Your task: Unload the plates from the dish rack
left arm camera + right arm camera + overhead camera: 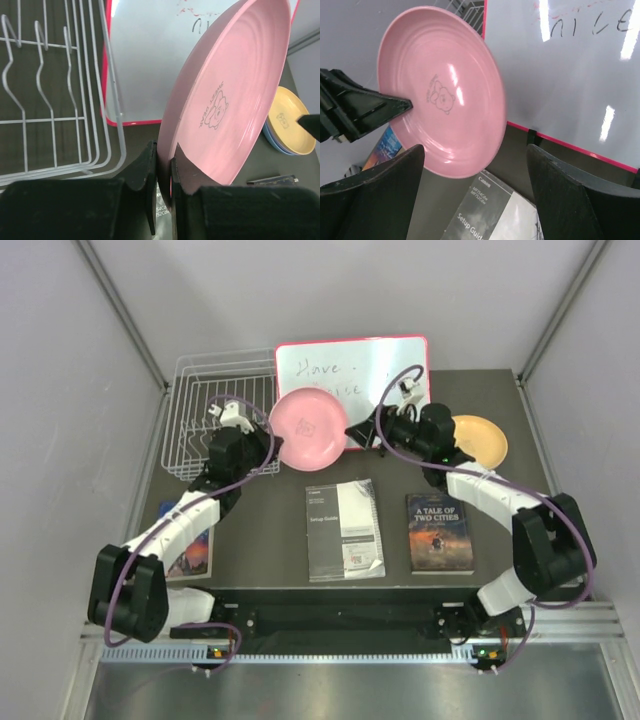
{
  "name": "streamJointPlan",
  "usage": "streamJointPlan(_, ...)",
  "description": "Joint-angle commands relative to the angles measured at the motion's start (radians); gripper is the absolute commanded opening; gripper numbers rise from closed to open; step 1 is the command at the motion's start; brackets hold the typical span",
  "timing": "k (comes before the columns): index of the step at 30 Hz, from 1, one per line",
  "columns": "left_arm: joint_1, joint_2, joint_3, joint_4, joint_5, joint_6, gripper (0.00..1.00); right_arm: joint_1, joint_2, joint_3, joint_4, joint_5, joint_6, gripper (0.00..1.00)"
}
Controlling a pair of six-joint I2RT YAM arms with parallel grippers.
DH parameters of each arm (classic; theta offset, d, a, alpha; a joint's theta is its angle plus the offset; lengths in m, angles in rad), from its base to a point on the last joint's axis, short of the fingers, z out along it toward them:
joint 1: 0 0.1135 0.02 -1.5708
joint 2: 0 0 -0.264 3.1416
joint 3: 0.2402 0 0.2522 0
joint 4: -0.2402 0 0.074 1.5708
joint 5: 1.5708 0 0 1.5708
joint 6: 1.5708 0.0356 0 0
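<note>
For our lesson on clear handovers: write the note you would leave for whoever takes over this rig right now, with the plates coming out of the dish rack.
Left fingers: shut on the rim of the pink plate, held face up near the dish rack and the whiteboard.
Right fingers: open, facing the pink plate, not touching it.
Done: the rack looks empty. The orange plate tops a stack at the table's right, with a blue plate under it.
Left: pass the pink plate to the right fingers, then set it down, probably on that stack.
</note>
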State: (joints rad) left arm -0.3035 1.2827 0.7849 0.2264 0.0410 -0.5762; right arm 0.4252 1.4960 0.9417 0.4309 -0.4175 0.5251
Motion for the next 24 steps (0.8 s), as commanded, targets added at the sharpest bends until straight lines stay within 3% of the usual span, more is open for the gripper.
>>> streamJointPlan(1,-0.014,-0.059,-0.026,0.12,0.063,-0.028,0.0,0.023,0.056,0.083,-0.01,0.052,-0.01,0.82)
streamJointPlan(7,-0.034,-0.075,-0.065,0.165,0.129,-0.047,0.0,0.03,0.128,0.149,-0.054,0.085,-0.04,0.8)
streamJointPlan(10,-0.042,-0.069,-0.073,0.189,0.157,-0.042,0.0,0.03,0.159,0.164,-0.063,0.085,-0.043,0.66)
streamJointPlan(11,-0.045,-0.066,-0.073,0.197,0.172,-0.03,0.0,0.03,0.171,0.166,-0.066,0.086,-0.045,0.51)
streamJointPlan(13,-0.049,-0.065,-0.07,0.2,0.174,-0.016,0.0,0.03,0.176,0.164,-0.081,0.098,-0.057,0.28)
streamJointPlan(14,-0.051,-0.062,-0.067,0.197,0.166,-0.013,0.0,0.03,0.167,0.16,-0.083,0.12,-0.068,0.11)
streamJointPlan(16,-0.051,-0.065,-0.064,0.183,0.142,-0.005,0.0,0.027,0.15,0.144,-0.11,0.16,-0.094,0.0)
streamJointPlan(18,-0.051,-0.065,-0.052,0.165,0.117,0.015,0.03,0.023,0.11,0.132,-0.144,0.23,-0.115,0.0)
streamJointPlan(21,-0.051,-0.066,-0.039,0.13,0.077,0.041,0.39,-0.015,0.04,0.1,-0.179,0.304,-0.137,0.0)
streamJointPlan(22,-0.051,-0.065,-0.036,0.117,0.048,0.05,0.65,-0.031,0.017,0.076,-0.184,0.318,-0.14,0.0)
streamJointPlan(24,-0.051,-0.071,-0.024,0.077,0.011,0.079,0.78,-0.095,-0.055,0.043,-0.196,0.361,-0.139,0.0)
